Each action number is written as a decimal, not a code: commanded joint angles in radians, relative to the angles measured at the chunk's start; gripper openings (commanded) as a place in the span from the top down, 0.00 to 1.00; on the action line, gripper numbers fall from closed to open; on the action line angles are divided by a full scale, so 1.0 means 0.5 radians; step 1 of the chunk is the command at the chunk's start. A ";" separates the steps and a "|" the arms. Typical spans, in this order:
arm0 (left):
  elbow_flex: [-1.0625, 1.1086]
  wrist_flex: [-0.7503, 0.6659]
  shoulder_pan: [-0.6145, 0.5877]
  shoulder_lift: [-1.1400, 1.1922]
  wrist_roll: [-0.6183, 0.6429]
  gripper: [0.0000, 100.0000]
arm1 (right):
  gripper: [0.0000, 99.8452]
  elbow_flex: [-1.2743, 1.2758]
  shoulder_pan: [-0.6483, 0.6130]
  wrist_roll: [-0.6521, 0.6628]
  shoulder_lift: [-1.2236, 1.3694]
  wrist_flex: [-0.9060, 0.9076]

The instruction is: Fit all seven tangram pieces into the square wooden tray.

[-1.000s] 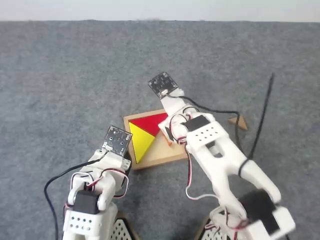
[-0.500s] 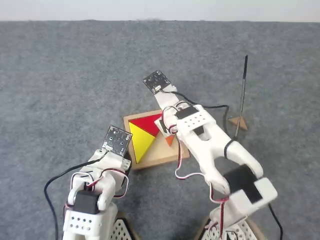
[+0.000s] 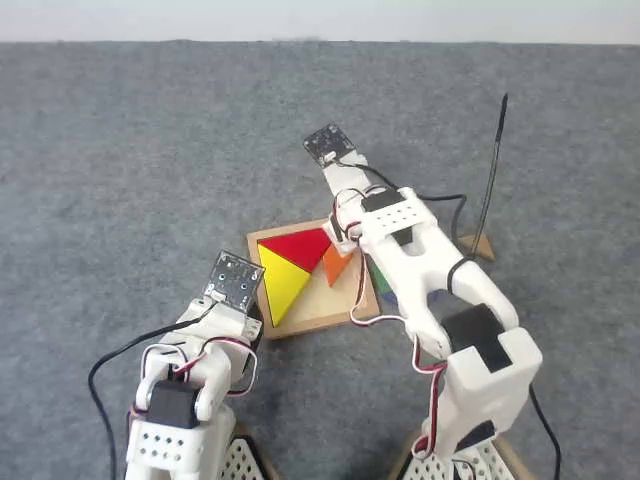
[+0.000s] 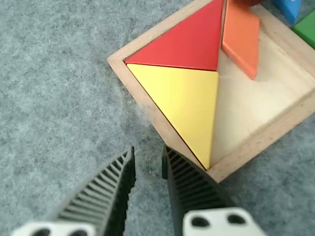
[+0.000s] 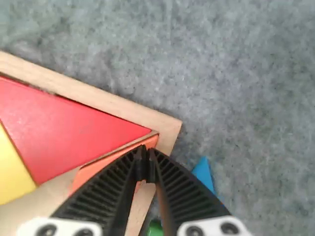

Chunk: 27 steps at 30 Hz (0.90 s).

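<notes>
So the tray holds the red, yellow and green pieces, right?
No: the third piece in the tray is orange, not green. The left wrist view shows the orange piece beside the red triangle and yellow triangle inside; the green piece lies outside the rim.

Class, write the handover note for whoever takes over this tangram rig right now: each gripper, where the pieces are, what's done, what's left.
Left gripper: slightly open, empty, over the carpet just off the tray.
Right gripper: shut, tips at the orange piece near a tray corner.
Done: red triangle and yellow triangle sit edge to edge in the tray, with the orange piece beside the red.
Left: blue piece and green piece lie on the carpet beside the tray. A tan triangle lies farther off.
</notes>
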 commanded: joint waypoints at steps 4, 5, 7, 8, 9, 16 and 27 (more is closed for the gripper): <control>-0.014 0.009 0.003 0.003 0.028 0.91 | 0.99 0.166 -0.149 -0.064 -0.146 0.032; -0.014 0.009 0.003 0.003 0.028 0.91 | 0.99 0.212 -0.149 -0.092 -0.183 0.032; -0.014 0.009 0.003 0.003 0.028 0.91 | 0.99 0.304 -0.152 -0.114 -0.269 0.032; -0.014 0.009 0.003 0.003 0.028 0.91 | 0.99 0.347 -0.152 -0.123 -0.321 0.032; -0.014 0.009 0.003 0.003 0.028 0.91 | 0.99 0.390 -0.152 -0.123 -0.373 0.032; -0.014 0.009 0.003 0.003 0.028 0.91 | 0.99 0.632 -0.265 -0.153 -0.643 0.014; -0.014 0.009 0.003 0.003 0.028 0.91 | 0.99 0.663 -0.465 -0.166 -0.643 0.035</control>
